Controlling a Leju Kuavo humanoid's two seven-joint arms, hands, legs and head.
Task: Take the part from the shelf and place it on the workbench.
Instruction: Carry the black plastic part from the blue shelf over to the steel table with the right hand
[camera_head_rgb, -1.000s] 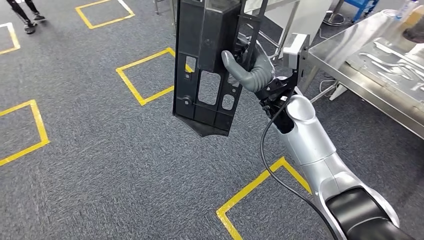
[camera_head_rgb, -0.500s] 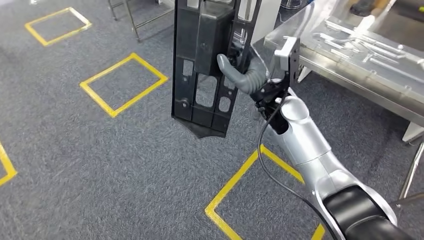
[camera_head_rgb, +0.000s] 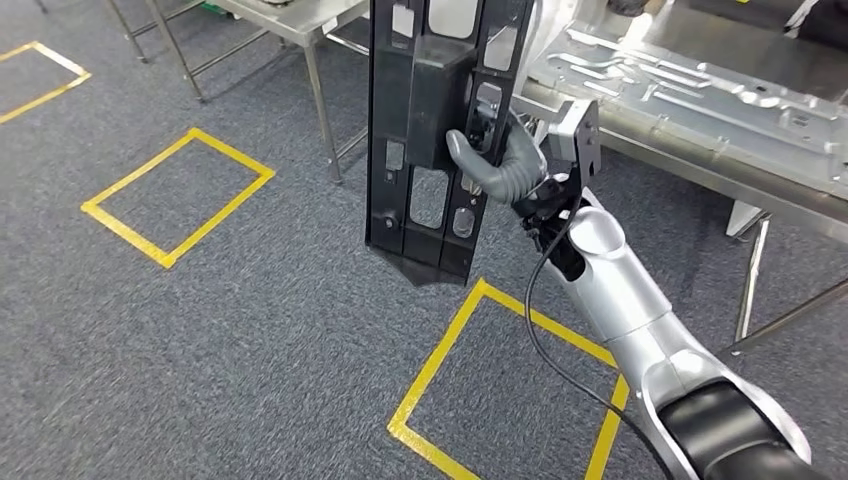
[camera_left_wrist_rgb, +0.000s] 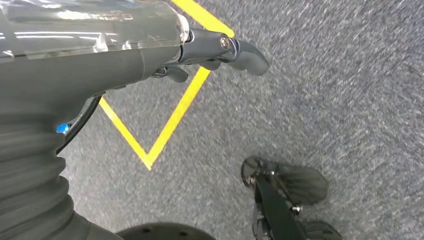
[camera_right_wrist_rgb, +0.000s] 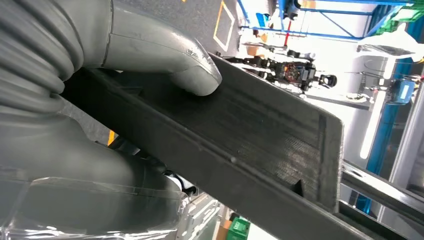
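My right hand (camera_head_rgb: 500, 165) grips a long black plastic part (camera_head_rgb: 428, 150) with cut-out windows, holding it upright above the carpet. In the right wrist view the grey thumb (camera_right_wrist_rgb: 192, 70) presses on the part's dark flat face (camera_right_wrist_rgb: 260, 135). The steel workbench (camera_head_rgb: 690, 120) stands just beyond the part, at the upper right, with shaped metal panels lying on it. My left hand (camera_left_wrist_rgb: 220, 50) hangs over the grey carpet with its fingers open and nothing in them.
Yellow tape squares (camera_head_rgb: 175, 195) mark the grey carpet. A second steel table on thin legs (camera_head_rgb: 310, 90) stands at the upper left. The workbench legs (camera_head_rgb: 750, 270) come down at the right. My own black feet stand on the floor below my left hand.
The whole view has swung round: the workbench has come nearer and more to the middle, and the floor squares have slid left. My right hand keeps its hold on the part.
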